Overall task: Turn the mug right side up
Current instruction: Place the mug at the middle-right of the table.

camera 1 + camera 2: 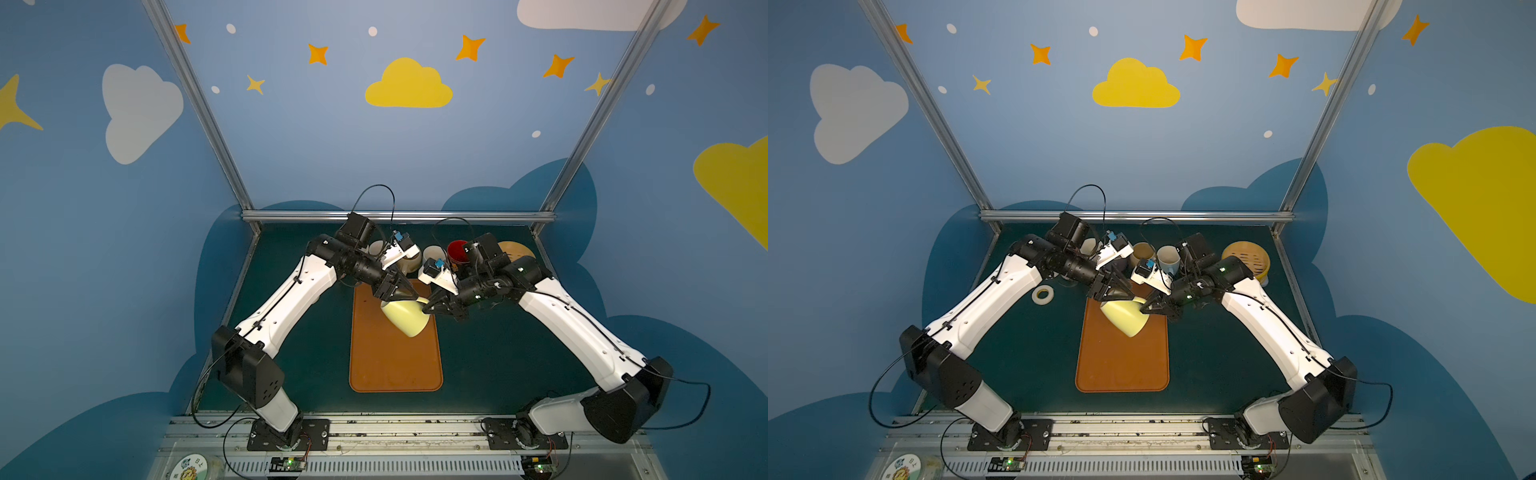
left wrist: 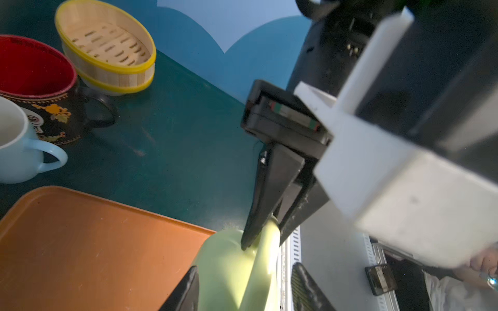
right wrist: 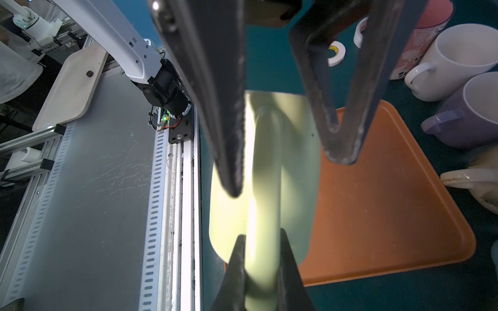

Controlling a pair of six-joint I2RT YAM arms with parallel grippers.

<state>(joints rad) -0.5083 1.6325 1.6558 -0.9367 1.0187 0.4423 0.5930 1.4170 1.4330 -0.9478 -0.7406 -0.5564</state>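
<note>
Pale yellow, the mug (image 1: 405, 318) sits tipped sideways over the far end of the orange tray (image 1: 395, 365). The right end effector (image 1: 424, 309) is clenched on its handle (image 3: 265, 175), and the left end effector (image 1: 401, 296) straddles the handle with jaws apart, probably to steady the flip. The worktop (image 1: 498, 353) is dark green and the walls (image 1: 311, 145) blue, painted with clouds.
</note>
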